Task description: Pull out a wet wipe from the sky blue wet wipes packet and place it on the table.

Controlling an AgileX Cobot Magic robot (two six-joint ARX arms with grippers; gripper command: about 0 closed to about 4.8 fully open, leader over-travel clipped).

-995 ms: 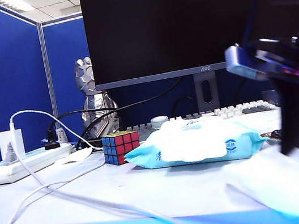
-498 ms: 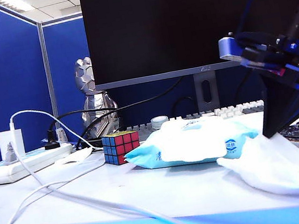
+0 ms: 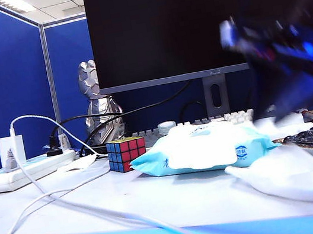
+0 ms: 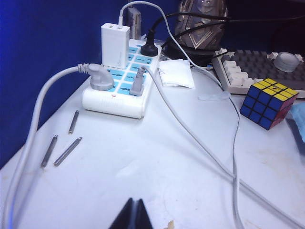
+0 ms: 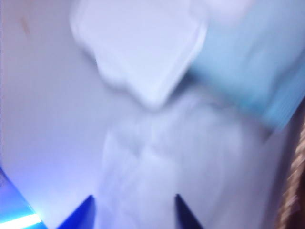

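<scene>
The sky blue wet wipes packet [image 3: 204, 148] lies on the white table [image 3: 159, 206] with its white flap on top. Just right of it a white wet wipe [image 3: 292, 175] lies crumpled on the table near the front edge. My right gripper [image 3: 284, 104] is a blur above the wipe and the packet's right end. In the right wrist view the right gripper [image 5: 134, 198] is open, with the wipe [image 5: 157, 157] lying loose below it, beside the packet [image 5: 248, 71]. My left gripper [image 4: 135, 202] is shut and empty over bare table, far from the packet.
A Rubik's cube [image 3: 126, 153] stands left of the packet. A white power strip [image 4: 119, 81] with plugs and trailing cables, a paper scrap [image 4: 175, 74] and three metal rods [image 4: 62, 148] lie at the left. A keyboard [image 4: 248, 67] and monitor [image 3: 188, 21] stand behind.
The right gripper has opened and let go of the wipe, then lifted up and back. The wipe has settled crumpled on the table. The left arm has not moved.
</scene>
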